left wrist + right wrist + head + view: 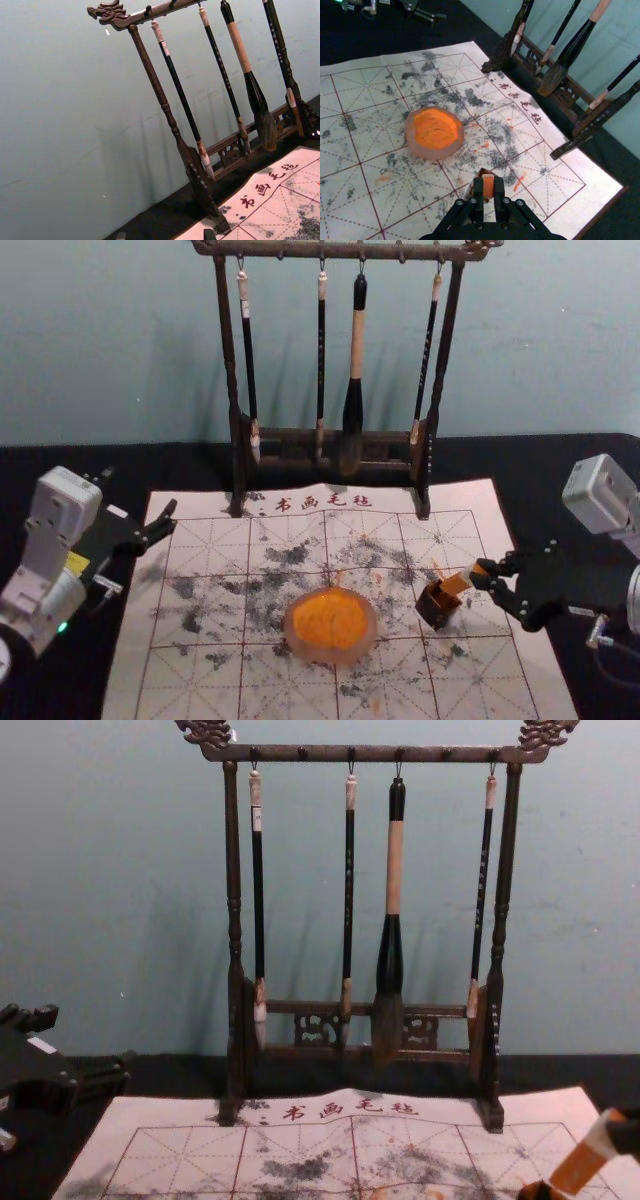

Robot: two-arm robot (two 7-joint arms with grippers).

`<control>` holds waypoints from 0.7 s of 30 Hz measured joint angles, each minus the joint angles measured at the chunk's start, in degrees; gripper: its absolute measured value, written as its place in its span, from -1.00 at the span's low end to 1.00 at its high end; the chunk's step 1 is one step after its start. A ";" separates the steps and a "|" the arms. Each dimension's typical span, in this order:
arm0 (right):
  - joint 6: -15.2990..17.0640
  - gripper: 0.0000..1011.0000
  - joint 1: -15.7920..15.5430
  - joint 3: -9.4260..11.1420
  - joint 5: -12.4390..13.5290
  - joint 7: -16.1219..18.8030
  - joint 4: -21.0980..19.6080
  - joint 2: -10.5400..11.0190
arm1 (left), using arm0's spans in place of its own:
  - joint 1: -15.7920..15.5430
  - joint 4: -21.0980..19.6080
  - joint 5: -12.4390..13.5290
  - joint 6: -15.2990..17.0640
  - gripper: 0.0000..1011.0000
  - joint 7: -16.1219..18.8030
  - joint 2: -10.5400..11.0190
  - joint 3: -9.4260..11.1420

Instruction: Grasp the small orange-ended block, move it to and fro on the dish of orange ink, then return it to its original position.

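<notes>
Gripper on left arm parked, spread, far left of working one. Dish just left of working gripper. Dark holder, nearer, takes lower end of block, long axis slanting down-left from fingers. Right gripper, nearer arm, closed on upper end; release likely next.

So you've got a dark wooden rack standing at the back, front feet on the mat, with carved dragon-ish heads up top. Four brushes hang off it: three skinny ones plus one chunky brush, third from your left. Your mat's got red gridlines, lettering along its far edge, and loads of dark smudges. Black cloth under it, pale bluish wall behind.
</notes>
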 joint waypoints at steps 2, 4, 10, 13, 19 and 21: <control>0.18 -0.82 0.02 -0.16 -0.08 0.14 0.24 -0.10 | 0.00 0.00 0.00 0.00 0.98 0.00 0.00 0.00; 0.31 -0.82 0.10 -0.27 -0.15 0.21 0.46 -0.23 | 0.00 0.00 0.00 0.00 0.98 0.00 0.00 0.00; 0.68 -0.82 0.55 -0.86 -0.56 0.61 1.40 -0.73 | 0.00 0.00 0.00 0.00 0.98 0.00 0.00 0.00; 0.80 -0.82 0.77 -1.13 -0.77 0.75 1.71 -0.92 | 0.00 0.00 0.00 0.00 0.98 0.00 0.00 0.00; 1.26 -0.82 1.78 -2.13 -1.49 1.12 2.93 -1.68 | 0.00 0.00 0.00 0.00 0.98 0.00 0.00 0.00; 1.37 -0.82 2.17 -2.46 -1.80 1.27 3.34 -1.93 | 0.00 0.00 0.00 0.00 0.98 0.00 0.00 0.00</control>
